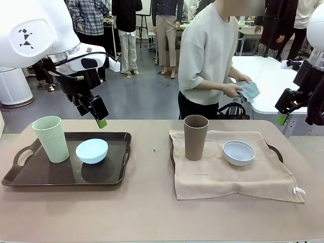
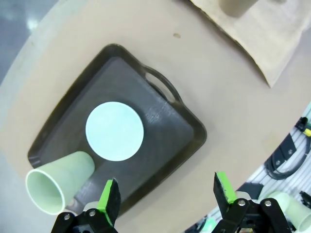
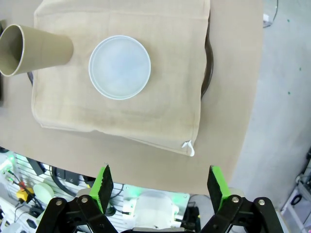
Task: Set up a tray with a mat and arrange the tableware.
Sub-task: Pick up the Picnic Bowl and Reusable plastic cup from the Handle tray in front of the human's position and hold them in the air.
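The tray is largely hidden under the mat (a dark rim peeps out); the brown cup is cut off by the left wrist view's top edge.

We count two trays, left and right, two cups, two bowls, one mat, one blue cloth.
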You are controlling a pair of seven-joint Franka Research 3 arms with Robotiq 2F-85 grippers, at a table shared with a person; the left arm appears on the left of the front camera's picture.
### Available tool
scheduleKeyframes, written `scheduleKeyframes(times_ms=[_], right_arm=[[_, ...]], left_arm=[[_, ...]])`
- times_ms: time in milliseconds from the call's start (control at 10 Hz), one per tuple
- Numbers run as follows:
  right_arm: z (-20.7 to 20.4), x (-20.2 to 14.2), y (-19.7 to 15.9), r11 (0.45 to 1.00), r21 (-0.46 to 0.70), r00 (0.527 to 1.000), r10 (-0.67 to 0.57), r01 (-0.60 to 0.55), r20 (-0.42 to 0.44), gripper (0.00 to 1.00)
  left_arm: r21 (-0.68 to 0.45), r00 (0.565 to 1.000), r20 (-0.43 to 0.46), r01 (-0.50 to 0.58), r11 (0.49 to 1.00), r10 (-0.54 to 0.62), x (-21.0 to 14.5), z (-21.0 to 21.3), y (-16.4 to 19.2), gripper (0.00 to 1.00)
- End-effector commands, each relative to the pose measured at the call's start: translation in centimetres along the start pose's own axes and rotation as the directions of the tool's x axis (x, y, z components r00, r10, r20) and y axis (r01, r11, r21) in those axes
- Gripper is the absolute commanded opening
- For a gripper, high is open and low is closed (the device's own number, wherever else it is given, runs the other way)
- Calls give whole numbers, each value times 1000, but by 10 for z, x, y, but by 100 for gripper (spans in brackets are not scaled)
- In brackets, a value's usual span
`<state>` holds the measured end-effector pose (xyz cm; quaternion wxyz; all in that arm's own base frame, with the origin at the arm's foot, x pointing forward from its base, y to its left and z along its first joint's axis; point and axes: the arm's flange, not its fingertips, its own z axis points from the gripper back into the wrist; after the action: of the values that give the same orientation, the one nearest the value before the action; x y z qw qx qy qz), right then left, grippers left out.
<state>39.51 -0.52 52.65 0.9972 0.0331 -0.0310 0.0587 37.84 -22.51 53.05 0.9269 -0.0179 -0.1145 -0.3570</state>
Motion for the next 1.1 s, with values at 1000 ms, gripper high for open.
scheduleKeyframes(times_ms=[1000], right_arm=[[-16,-41,-111,881,467,998,-65,69,-26,100]], left_arm=[[-449,887,106,-360,818,449,-190,62,153,100]])
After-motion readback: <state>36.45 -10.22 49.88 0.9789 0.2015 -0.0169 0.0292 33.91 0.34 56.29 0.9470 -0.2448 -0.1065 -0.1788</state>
